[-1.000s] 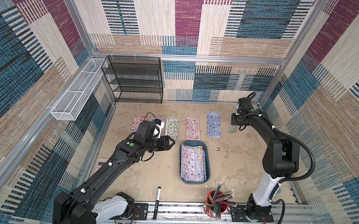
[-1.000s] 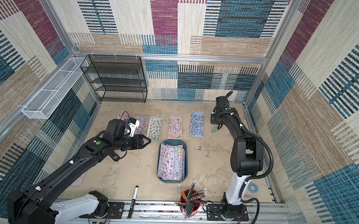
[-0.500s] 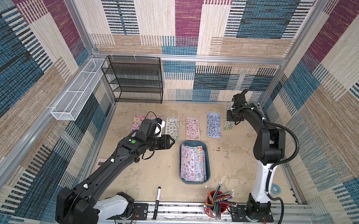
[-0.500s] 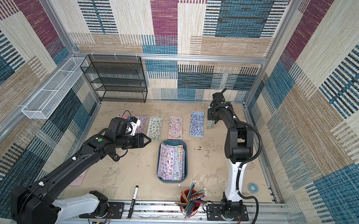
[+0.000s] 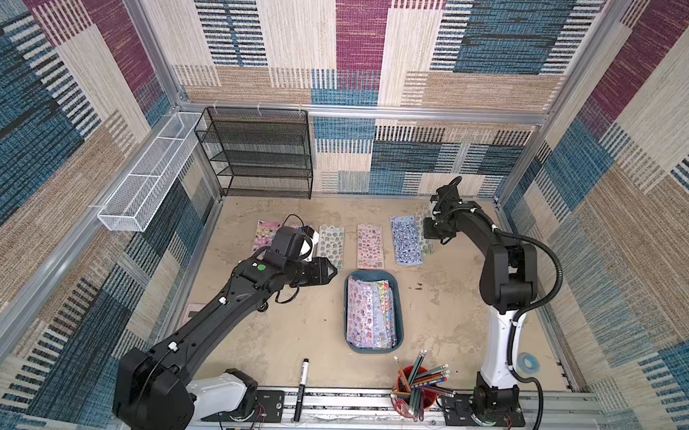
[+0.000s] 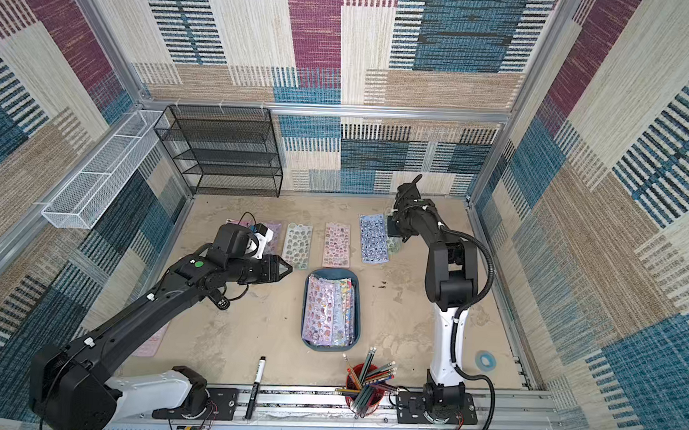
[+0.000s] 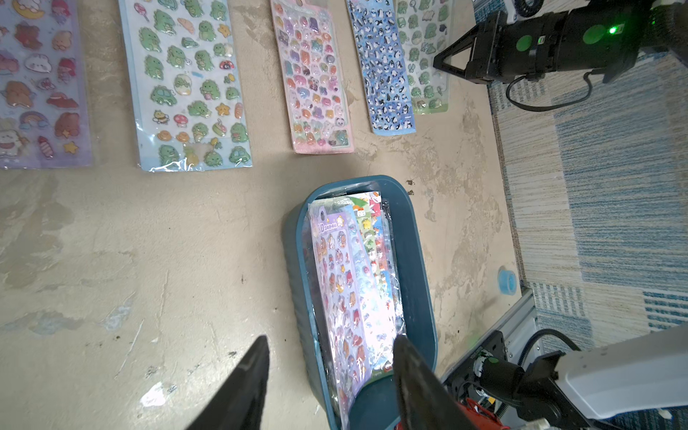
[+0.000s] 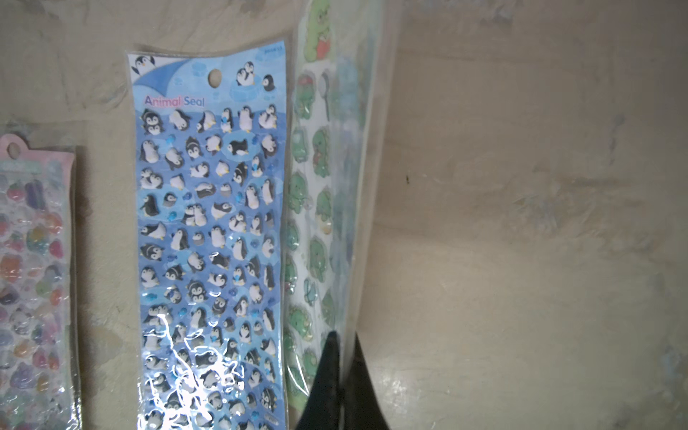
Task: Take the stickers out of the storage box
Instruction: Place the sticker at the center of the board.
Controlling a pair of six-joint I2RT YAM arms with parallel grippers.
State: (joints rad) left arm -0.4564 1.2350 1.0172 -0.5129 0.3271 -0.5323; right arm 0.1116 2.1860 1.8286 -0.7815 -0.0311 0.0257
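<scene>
Glossy film over thin card: the stickers (image 7: 376, 260) not yet removed lie as an overlapping stack inside the storage box (image 7: 422, 260), a teal tub resting on the table (image 7: 186, 260).

**Left gripper** (image 7: 329, 346): it hangs above the table with its jaws about half spread and nothing between them. The tub sits just ahead of and below its fingertips. In the left wrist view one short end of the tub is framed between the two fingers, without contact. In both top views the tub lies off the tip of this gripper, near but apart.

**Right gripper** (image 8: 341, 337): it is closed on the clear margin of a pale green sheet (image 8: 316, 193), which stands tilted on a long edge rather than flat. A blue penguin sheet (image 8: 212, 231) lies flat on the table just beside the held one. Further sheets continue the row away from this gripper.

**Handling, as judged:** each sheet is very light, bends readily and will droop from a one-point pinch. The film is slick and neighbouring sheets may cling, so two could rise together.

**Where to take hold:** the uppermost lilac sheet (image 7: 335, 260) appears to ride up with one long edge against the tub wall. That free edge, or the header end with the hanging hole, looks the best place to pinch. A narrow, shallow grip on the margin would keep clear of the raised stickers.
</scene>
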